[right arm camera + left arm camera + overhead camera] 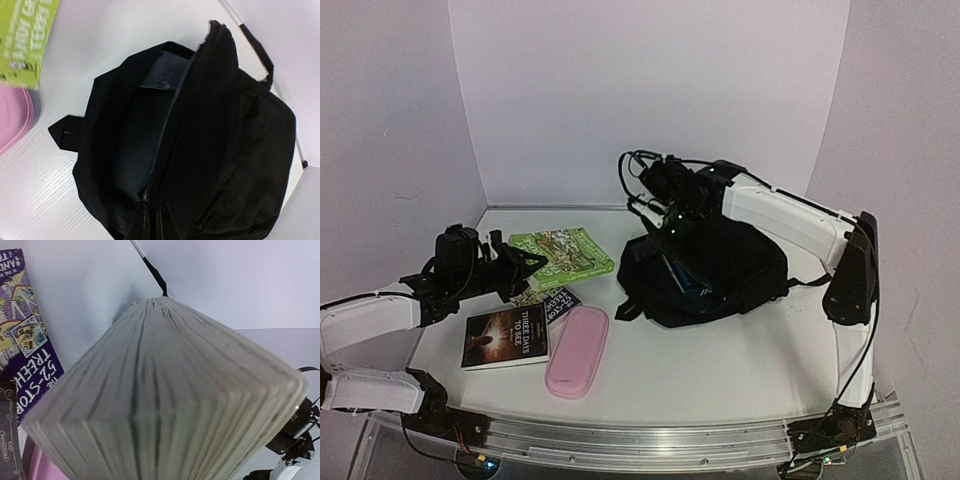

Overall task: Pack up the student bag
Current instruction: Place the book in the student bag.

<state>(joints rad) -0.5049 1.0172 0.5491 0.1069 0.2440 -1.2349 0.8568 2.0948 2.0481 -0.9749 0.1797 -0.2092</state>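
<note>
Left arm [375,312] low, right arm [785,222] — over bag [740,280]

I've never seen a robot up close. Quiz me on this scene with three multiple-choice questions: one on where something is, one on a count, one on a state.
1. In the top view, where is the pink case?
A) inside the bag
B) on top of the green book
C) left of the bag, near the front edge

2. How many books are lying out?
A) one
B) three
C) five

3. The bag's main opening is:
A) open
B) zipped shut
C) covered by a book

Answers:
1 C: the case lies beside the dark book, apart from the bag.
2 B: there is a green book, a purple book and the dark book.
3 A: the right wrist view looks straight into the bag's dark inside.
</note>
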